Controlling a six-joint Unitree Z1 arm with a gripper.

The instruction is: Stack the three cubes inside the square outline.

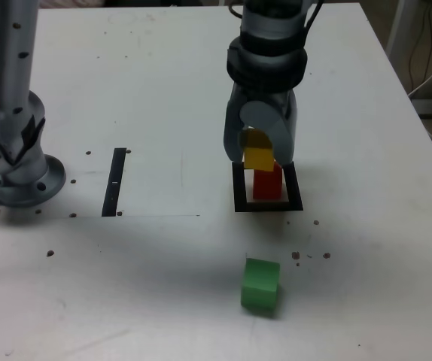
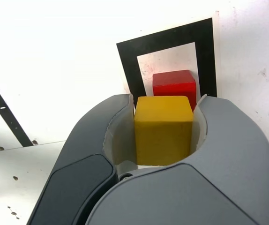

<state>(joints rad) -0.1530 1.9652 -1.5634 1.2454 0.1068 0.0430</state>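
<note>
My gripper (image 2: pixel 163 133) is clamped on the yellow cube (image 2: pixel 163 129), hanging just above the red cube (image 1: pixel 268 183) inside the square outline (image 1: pixel 268 205). I judge this the second stacking step: next, lower squarely, release. The green cube (image 1: pixel 260 285) waits on the tabletop (image 1: pixel 163 90), well apart.
</note>
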